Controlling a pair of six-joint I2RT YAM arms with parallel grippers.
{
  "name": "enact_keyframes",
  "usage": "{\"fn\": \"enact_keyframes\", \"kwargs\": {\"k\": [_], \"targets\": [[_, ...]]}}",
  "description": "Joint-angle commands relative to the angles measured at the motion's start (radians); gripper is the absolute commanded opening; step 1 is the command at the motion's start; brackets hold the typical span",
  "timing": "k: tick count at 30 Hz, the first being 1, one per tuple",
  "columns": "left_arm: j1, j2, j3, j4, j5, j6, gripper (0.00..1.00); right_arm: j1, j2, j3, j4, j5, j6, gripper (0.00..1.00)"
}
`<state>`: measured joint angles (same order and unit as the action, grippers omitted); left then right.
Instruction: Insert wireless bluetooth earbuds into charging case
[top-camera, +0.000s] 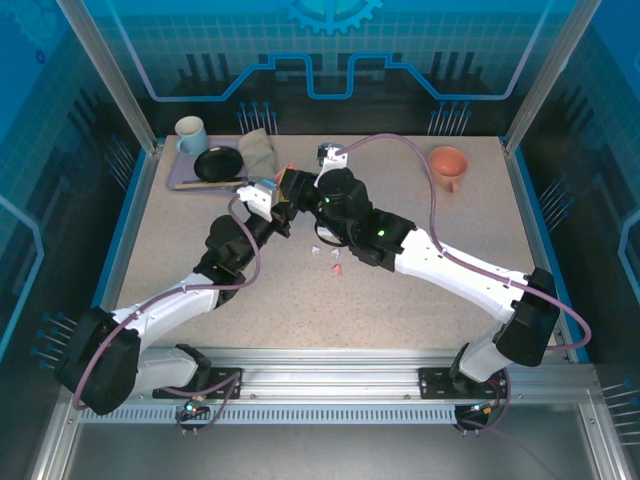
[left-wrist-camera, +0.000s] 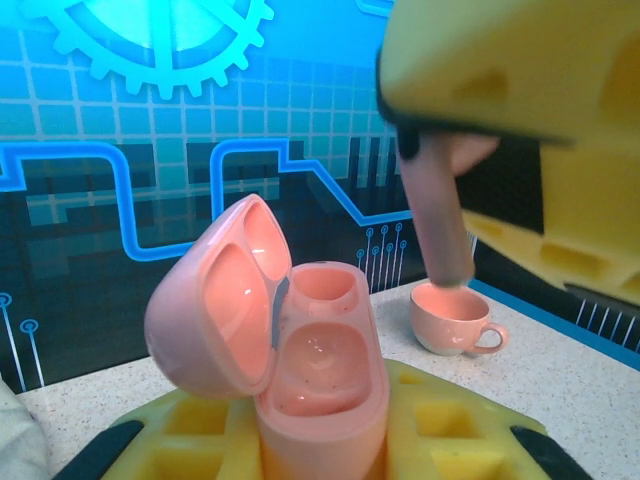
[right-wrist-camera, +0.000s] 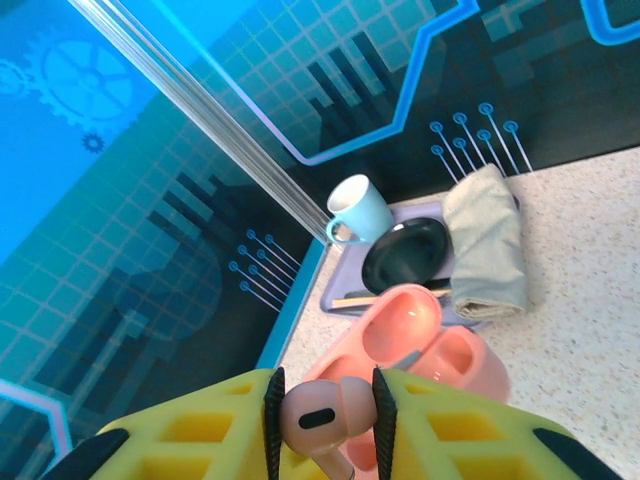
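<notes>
My left gripper (left-wrist-camera: 320, 445) is shut on the coral-pink charging case (left-wrist-camera: 325, 370) and holds it upright, with its lid (left-wrist-camera: 215, 310) swung open to the left. Both wells look empty. My right gripper (right-wrist-camera: 325, 412) is shut on a coral-pink earbud (right-wrist-camera: 322, 415). In the left wrist view that earbud's stem (left-wrist-camera: 437, 215) points down, above and to the right of the case. The open case (right-wrist-camera: 420, 345) lies just beyond the right fingers. Both grippers meet over mid-table, left gripper (top-camera: 283, 192) beside right gripper (top-camera: 310, 190). Loose earbuds lie on the table, two white ones (top-camera: 319, 247) and a coral one (top-camera: 337, 268).
A purple tray (top-camera: 185, 183) at the back left carries a blue mug (top-camera: 190, 134), a black plate (top-camera: 218, 163) and a folded grey cloth (top-camera: 257, 150). A peach cup (top-camera: 449, 165) stands at the back right. Metal posts and blue panels wall the table.
</notes>
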<state>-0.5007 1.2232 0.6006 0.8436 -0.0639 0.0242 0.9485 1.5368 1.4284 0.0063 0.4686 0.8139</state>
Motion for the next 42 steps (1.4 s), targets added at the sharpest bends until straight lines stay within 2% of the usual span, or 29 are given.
{"fn": "enact_keyframes", "kwargs": {"k": [1, 36, 42], "targets": [[-0.01, 0.001, 0.044, 0.041, -0.016, -0.016, 0.0, 0.015, 0.02, 0.01, 0.061, 0.031, -0.015, 0.31], [-0.023, 0.017, 0.06, 0.056, 0.008, -0.019, 0.0, -0.032, 0.094, 0.011, 0.069, -0.043, 0.035, 0.3], [-0.024, 0.016, 0.06, 0.057, 0.016, -0.019, 0.0, -0.055, 0.088, -0.014, 0.072, -0.048, 0.135, 0.28]]}}
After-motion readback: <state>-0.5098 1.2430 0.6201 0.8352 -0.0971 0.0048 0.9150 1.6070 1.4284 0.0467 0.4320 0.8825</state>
